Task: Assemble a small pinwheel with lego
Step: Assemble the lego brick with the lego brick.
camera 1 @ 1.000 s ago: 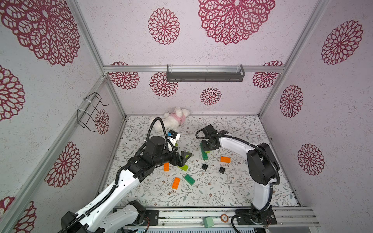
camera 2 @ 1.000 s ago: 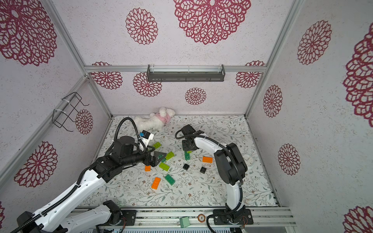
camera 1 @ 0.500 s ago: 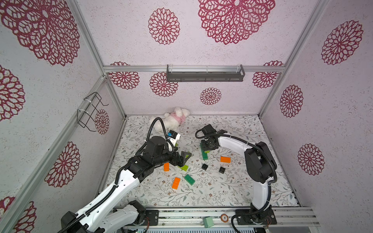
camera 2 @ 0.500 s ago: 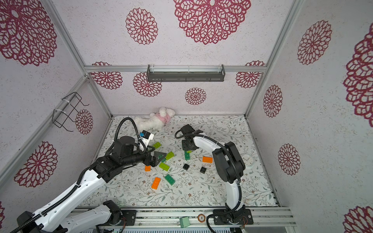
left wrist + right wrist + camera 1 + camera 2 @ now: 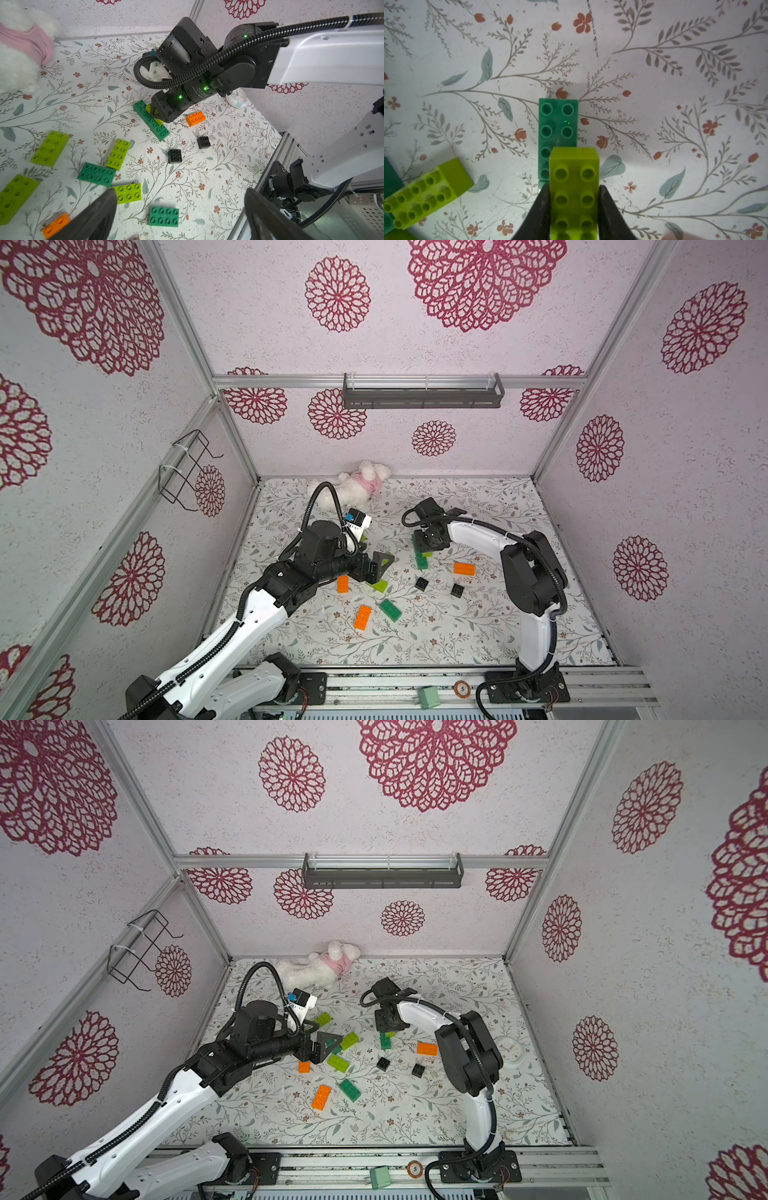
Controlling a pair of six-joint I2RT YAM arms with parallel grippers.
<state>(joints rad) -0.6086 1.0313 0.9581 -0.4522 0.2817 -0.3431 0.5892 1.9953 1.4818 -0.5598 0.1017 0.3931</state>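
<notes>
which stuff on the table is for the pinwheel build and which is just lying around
For the job: held lime green brick in the right pincer; loose lime green bricks; dark green bricks; orange bricks; black square bricks.
Just lying about: white plush toy; small white clock.

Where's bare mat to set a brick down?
Free: the front strip of mat between the black bricks and the rail; the back right corner between right arm and back wall. Crowded: the middle, from open left gripper to right gripper, shut on a lime brick; loose bricks lie all through there.
</notes>
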